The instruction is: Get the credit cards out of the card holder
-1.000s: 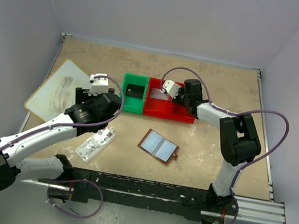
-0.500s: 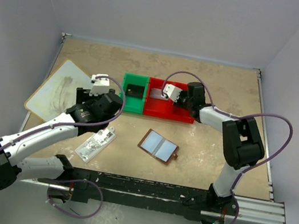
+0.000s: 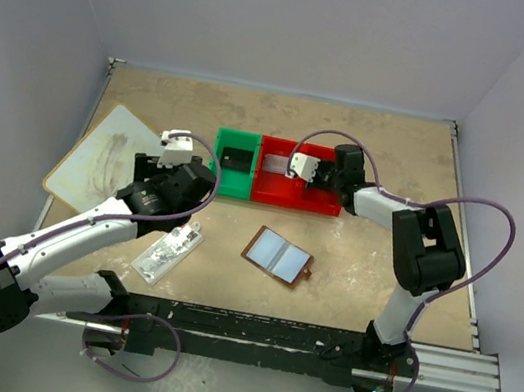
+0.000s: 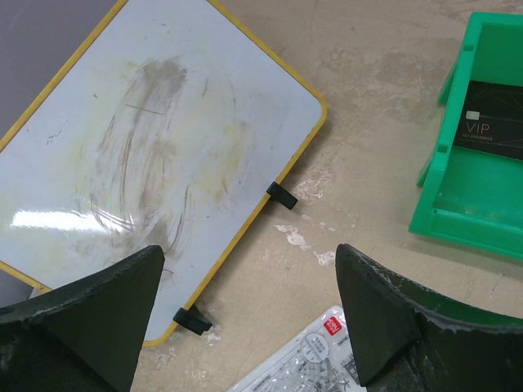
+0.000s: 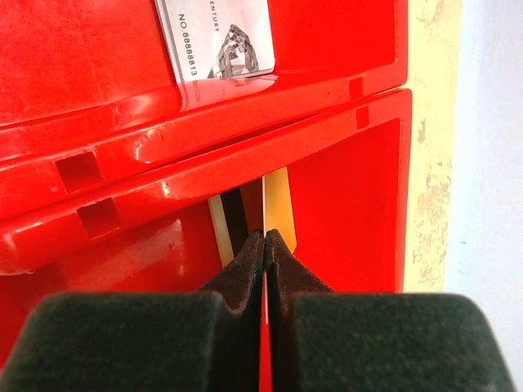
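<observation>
Brown leather card holder (image 3: 278, 255): lay open and flat on the beige counter (image 3: 382, 146), pale bluish clear pockets facing up, near the middle and towards the near edge.
Holder's long axis: ran from far-left to near-right, slightly skewed.
Contents: too small to tell whether any card was left in the pockets.
Right tool (image 5: 265, 237): fingers pressed together over the red plastic bin (image 3: 294, 200), apparently pinching a thin orange-faced card (image 5: 278, 204) edge-on above a compartment.
Red bin's other compartment: held a white printed card (image 5: 216, 37).
Left tool (image 4: 249, 249): spread wide and holding nothing, hovering over bare counter between the yellow-framed whiteboard (image 4: 147, 163) and the green plastic bin (image 4: 482, 188), which held a black VIP card (image 4: 494, 131).
Key relation: the holder lay nearer than both tools, right of the left tool and just left of the right one.
Nearer arm: the right, by my judgement, though it was occupied; the left was free.
Likely step: dropping the pinched card into the red bin.
</observation>
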